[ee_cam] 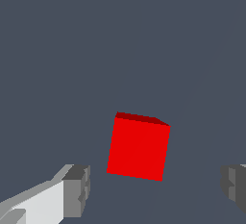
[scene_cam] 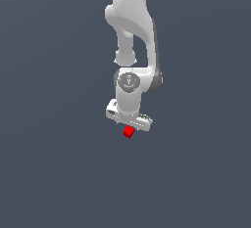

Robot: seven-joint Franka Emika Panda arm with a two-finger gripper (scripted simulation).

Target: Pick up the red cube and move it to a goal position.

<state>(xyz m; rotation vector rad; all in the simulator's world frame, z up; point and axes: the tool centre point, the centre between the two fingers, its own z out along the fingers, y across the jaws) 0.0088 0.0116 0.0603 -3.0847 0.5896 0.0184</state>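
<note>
While the white arm hangs straight down over the plain dark grey floor (scene_cam: 49,173), its gripper (scene_cam: 129,120) sits just above the red cube (scene_cam: 129,132). No edge or corner of the floor shows in either view, so the cube cannot be placed by them. In the exterior view it lies a bit below the middle of the picture.

In the wrist view the red cube (ee_cam: 138,148) shows between the two grey fingertips (ee_cam: 77,189). They stand wide apart, with a clear gap on each side of the cube. The gripper (ee_cam: 156,187) is holding nothing, and nothing touches the cube. The cube looks turned a little compared with the line between the fingers, not square to it.

The cube is small and plain, with flat sides and sharp edges. It looks hard, so it should not squash or break when squeezed. It is probably light too – it is narrower than the gripper. Its smooth faces could be a bit slippery.

The best place to hold it looks like two flat sides that face away from each other, around the middle of its height. If the fingers close on a corner or edge, the cube may twist or pop out – lining up with the flat sides first would help. No goal mark can be seen in these views.
</note>
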